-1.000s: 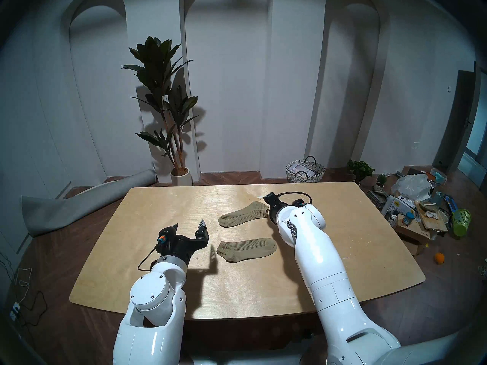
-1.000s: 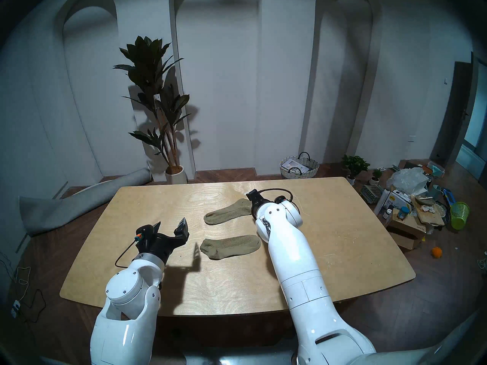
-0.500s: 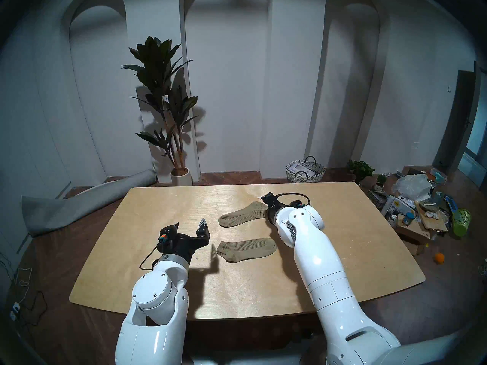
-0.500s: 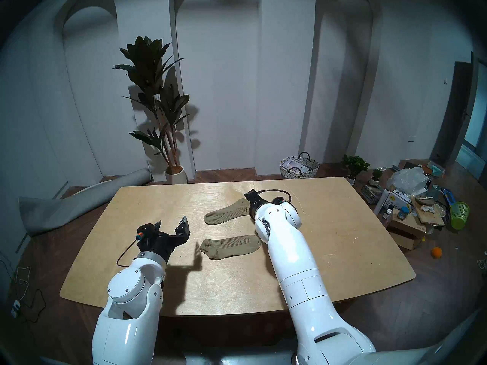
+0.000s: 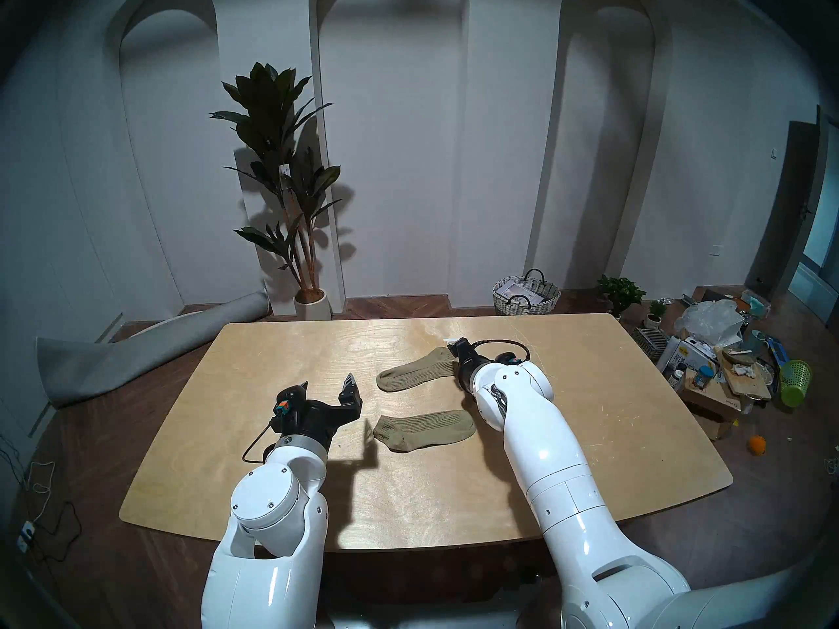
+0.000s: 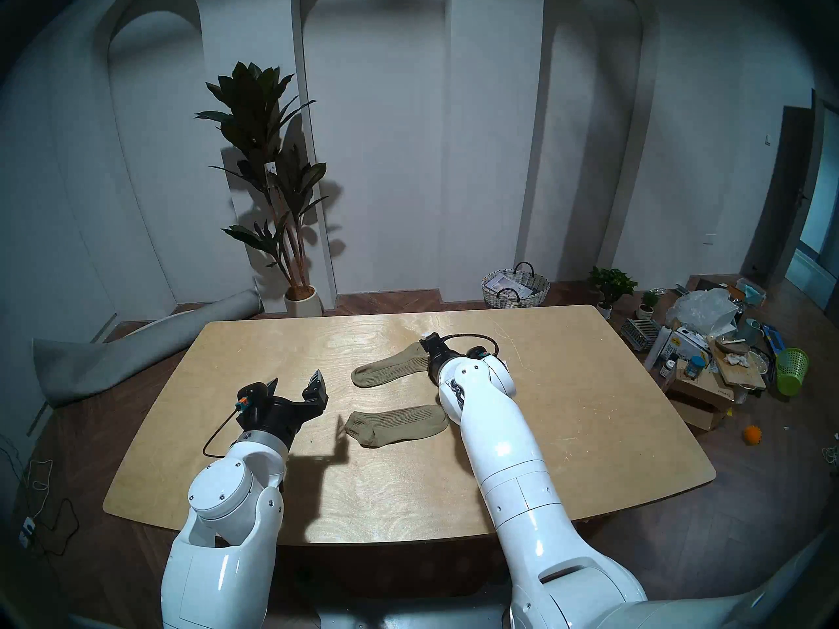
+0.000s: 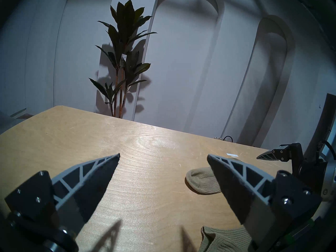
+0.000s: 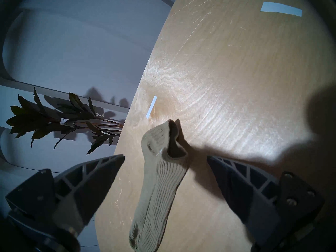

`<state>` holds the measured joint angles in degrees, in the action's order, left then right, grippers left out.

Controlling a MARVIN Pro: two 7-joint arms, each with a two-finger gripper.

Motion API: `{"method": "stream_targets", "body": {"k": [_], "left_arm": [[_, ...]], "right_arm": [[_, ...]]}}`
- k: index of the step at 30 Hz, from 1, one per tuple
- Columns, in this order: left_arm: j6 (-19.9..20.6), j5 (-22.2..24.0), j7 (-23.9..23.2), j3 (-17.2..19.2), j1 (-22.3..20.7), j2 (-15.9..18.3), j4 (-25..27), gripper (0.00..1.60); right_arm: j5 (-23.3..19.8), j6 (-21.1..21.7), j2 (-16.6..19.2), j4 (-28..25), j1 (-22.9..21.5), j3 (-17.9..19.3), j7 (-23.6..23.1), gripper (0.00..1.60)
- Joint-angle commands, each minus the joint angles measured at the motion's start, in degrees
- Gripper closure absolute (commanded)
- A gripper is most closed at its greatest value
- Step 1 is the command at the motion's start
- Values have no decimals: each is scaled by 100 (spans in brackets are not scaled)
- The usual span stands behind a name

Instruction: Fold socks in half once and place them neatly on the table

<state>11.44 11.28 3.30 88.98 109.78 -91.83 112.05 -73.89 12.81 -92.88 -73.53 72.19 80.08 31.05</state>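
Two olive-khaki ribbed socks lie flat and unfolded on the birch table (image 5: pixel 272 478). The far sock (image 5: pixel 415 370) lies toe to the left, cuff to the right. The near sock (image 5: pixel 424 430) lies in front of it. My right gripper (image 5: pixel 457 346) is open over the far sock's cuff; in the right wrist view its fingers (image 8: pixel 101 175) straddle the cuff end (image 8: pixel 161 175) without touching it. My left gripper (image 5: pixel 327 382) is open and empty, held above the table left of both socks. The left wrist view shows the far sock's toe (image 7: pixel 201 182) and the near sock's cuff (image 7: pixel 223 240).
Two white tape strips (image 8: pixel 280 8) (image 8: pixel 151 106) lie on the table, one beyond the far sock and one to its right. A potted plant (image 5: pixel 290 183) and a rolled grey mat (image 5: pixel 136 355) stand behind left. A wicker basket (image 5: pixel 526 294) and floor clutter (image 5: pixel 726 355) lie to the right.
My right gripper has moved slightly left and down toward the far sock's cuff. My left arm has shifted a little to the right. Both socks lie as before.
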Motion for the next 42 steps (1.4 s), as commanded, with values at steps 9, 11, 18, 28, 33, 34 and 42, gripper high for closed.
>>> {"method": "stream_targets", "body": {"k": [9,11,18,28,33,34,42], "left_arm": [[22,-56,61,-14,-136,-3,74,0],[22,-63,71,-15,-137,-3,75,0],[41,-66,104,-4,-134,-14,87,0],[-17,-11,97,41,-108,-34,90,0],[-34,14,95,60,-85,-38,99,0],[-39,27,91,69,-77,-40,100,0],[-66,59,89,96,-49,-40,103,0]], "right_arm": [[47,-196,-138,542,-389,-152,-280,0],[49,-236,-157,648,-432,-160,-286,0],[103,-324,-172,895,-520,-232,-301,0],[353,-502,-171,1171,-561,-430,-274,23],[451,-619,-182,1294,-573,-482,-280,85],[500,-646,-167,1324,-582,-517,-296,95],[538,-747,-169,1264,-529,-526,-278,160]]}}
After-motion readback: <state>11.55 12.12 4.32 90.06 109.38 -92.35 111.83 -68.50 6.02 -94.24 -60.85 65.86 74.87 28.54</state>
